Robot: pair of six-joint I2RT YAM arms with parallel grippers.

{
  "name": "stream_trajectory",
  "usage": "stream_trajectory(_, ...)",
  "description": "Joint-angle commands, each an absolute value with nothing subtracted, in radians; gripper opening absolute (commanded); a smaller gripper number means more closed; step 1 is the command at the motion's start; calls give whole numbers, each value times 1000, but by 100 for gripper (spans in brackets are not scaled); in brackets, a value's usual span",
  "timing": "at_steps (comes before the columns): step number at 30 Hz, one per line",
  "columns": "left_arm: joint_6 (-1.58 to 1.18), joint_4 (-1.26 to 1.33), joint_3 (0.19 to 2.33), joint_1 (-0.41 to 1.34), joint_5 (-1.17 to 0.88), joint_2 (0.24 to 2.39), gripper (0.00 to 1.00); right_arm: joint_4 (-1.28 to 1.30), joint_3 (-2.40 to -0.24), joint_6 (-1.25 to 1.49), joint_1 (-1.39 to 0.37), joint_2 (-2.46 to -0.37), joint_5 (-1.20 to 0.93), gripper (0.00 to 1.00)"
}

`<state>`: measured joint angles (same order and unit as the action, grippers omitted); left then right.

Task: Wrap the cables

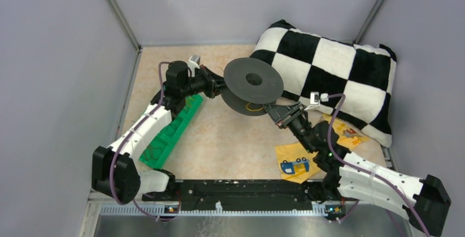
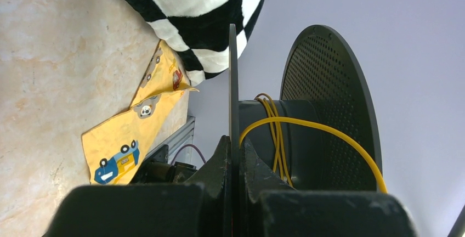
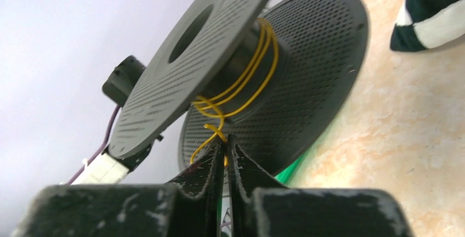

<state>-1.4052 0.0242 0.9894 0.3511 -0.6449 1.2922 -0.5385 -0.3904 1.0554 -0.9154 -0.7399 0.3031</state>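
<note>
The black spool (image 1: 253,79) sits tilted between both arms, over the middle of the table (image 1: 230,138). The left gripper (image 1: 221,90) comes in from the left and is clenched on the rim of one flange. Its own wrist camera makes that plain: both fingers press flat against the thin disc edge, no gap at all. The right gripper (image 1: 270,107) meets the spool at its near right edge.

From overhead, only a sliver of the yellow wire (image 2: 277,138) peeks out between the flanges. The right wrist view opens it up. Several turns lie around the hub between the two perforated flanges, and a loose strand drops from them straight into the fingers, which are pinched together on it. The left wrist view adds the other side: turns bunched on the hub close to the gripped flange, plus one wide loop arcing out toward the far flange's rim.

Only the overhead view takes in the rest together. A checkered pillow (image 1: 334,72) fills the far right corner, a yellow cloth with a blue car print (image 1: 295,160) lies near the right arm, and a green piece (image 1: 173,130) lies beside the left arm.
</note>
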Motion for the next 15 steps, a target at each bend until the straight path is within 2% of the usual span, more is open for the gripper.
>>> stream_trajectory(1, -1469, 157, 972, 343, -695, 1213, 0, -601, -363, 1071, -895, -732, 353, 0)
stream_trajectory(8, -1440, 146, 968, 333, -736, 1213, 0, -601, -327, 1070, -821, -693, 350, 0)
stream_trajectory(15, -1299, 50, 1028, 324, -813, 1225, 0, -557, -310, 1063, -703, -641, 277, 0)
